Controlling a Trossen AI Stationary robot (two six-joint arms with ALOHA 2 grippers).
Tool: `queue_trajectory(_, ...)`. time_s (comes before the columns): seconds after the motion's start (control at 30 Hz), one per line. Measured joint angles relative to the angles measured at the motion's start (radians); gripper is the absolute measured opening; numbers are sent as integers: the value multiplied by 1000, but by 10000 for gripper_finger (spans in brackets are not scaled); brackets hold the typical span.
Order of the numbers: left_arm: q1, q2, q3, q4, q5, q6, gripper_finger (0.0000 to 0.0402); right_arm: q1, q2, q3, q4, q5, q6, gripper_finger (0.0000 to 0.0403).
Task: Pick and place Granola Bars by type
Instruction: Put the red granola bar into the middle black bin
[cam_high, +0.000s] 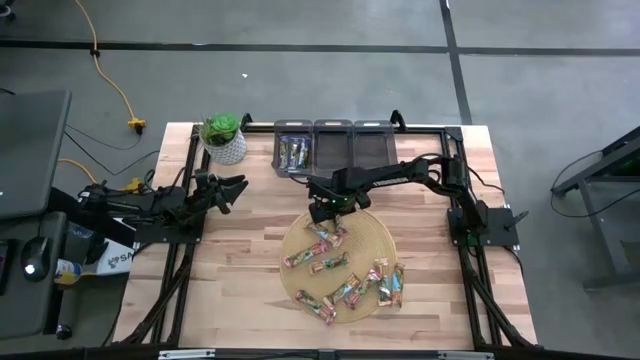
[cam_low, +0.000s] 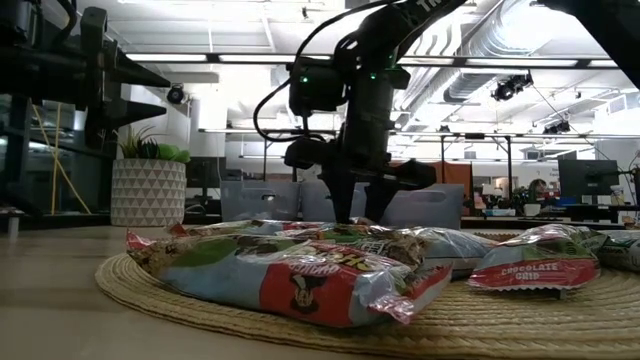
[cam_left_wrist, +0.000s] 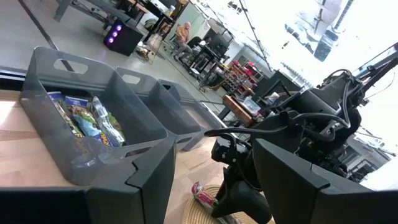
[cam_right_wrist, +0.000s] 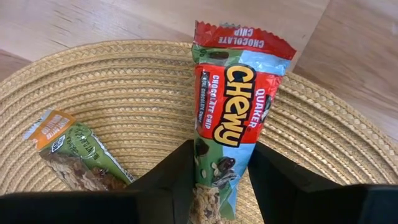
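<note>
Now right pincer (cam_right_wrist: 217, 180) straddles red Chewy bar (cam_right_wrist: 233, 118) over straw mat (cam_right_wrist: 124, 99); green bar (cam_right_wrist: 78, 155) beside; left pincer (cam_high: 232, 188) parted, idle.

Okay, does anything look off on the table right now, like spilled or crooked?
Nothing stands out. The granola bars lie in a loose heap on the woven mat, one grey bin already holds a few, and the right gripper is part open around a Chewy bar. The left gripper waits aside.

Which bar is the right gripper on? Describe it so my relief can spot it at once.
Start at the round woven mat in the middle of the table; the right gripper is at its far edge, part open around the Chewy bar. Unlike the green-and-orange bar beside it, it has a red and light-blue chocolate chip wrapper.
</note>
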Motion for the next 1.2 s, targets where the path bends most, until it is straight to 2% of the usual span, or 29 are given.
queue_trajectory(1.0, 0, 0, 0, 0, 0, 0, 211, 2, 1, 34, 3, 35, -26, 133)
queue_trajectory(1.2, 0, 0, 0, 0, 0, 0, 211, 2, 0, 34, 11, 17, -35, 117)
